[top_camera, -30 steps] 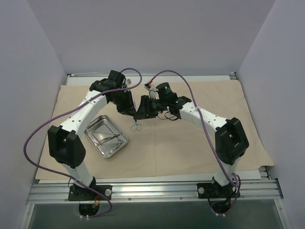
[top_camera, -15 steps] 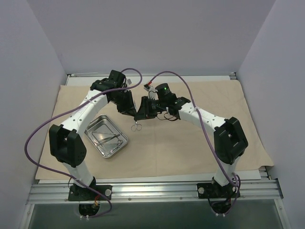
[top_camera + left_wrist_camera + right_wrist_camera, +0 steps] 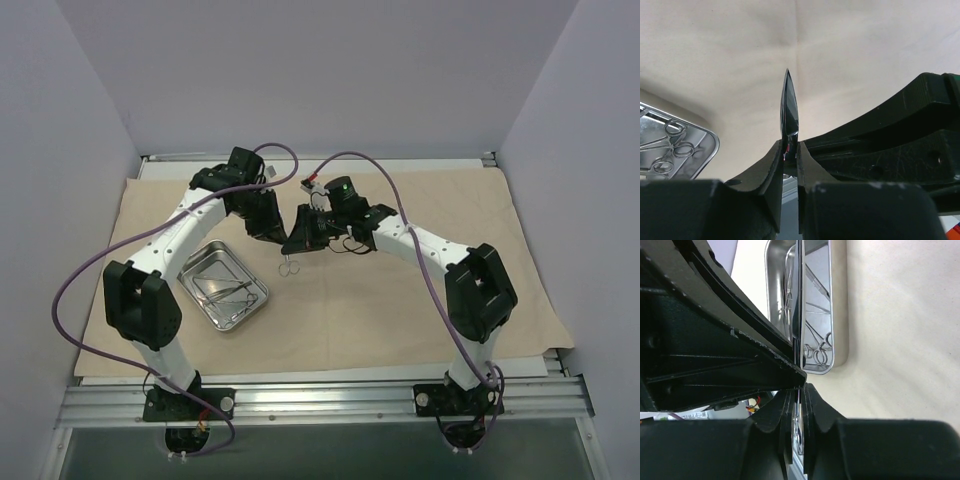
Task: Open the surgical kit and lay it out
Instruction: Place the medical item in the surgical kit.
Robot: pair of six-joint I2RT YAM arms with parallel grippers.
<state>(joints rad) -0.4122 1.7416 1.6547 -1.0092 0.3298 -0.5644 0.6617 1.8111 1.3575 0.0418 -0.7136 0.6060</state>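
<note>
Top external view: two arms bent inward over the beige cloth wrap [image 3: 400, 310], spread flat across the table. At mid-table, left gripper [image 3: 274, 236] and right gripper [image 3: 297, 240] tip to tip, well above the cloth. Hanging just below that meeting point, one pair of scissors [image 3: 288, 264], ring handles lowest and toward the near edge, long axis close to upright. Left of the scissors and nearer the arm bases, a steel tray [image 3: 196, 257] resting on the cloth, with the other instruments [image 3: 228, 288] lying inside.

Left wrist view: fingers [image 3: 774, 165] set narrow, clamped on the blade end of the scissors [image 3: 789, 107], dark pointed tip poking up beyond them. Black body of the right gripper crowding in from the right, touching or almost touching. Corner of the tray at lower left, ring handles visible inside.

Right wrist view: fingers [image 3: 815, 412] likewise narrow, a thin steel edge pinched between them and running straight ahead. Body of the left gripper filling the left side, tray beyond.

Judged a hand-over: both arms equally near, the left gripping the blade end, the right the shanks nearer the ring handles. Cannot tell which pair carries the weight. Next move likely to turn on one pair letting go, then tilting that upright axis flat onto bare cloth right of the tray.
</note>
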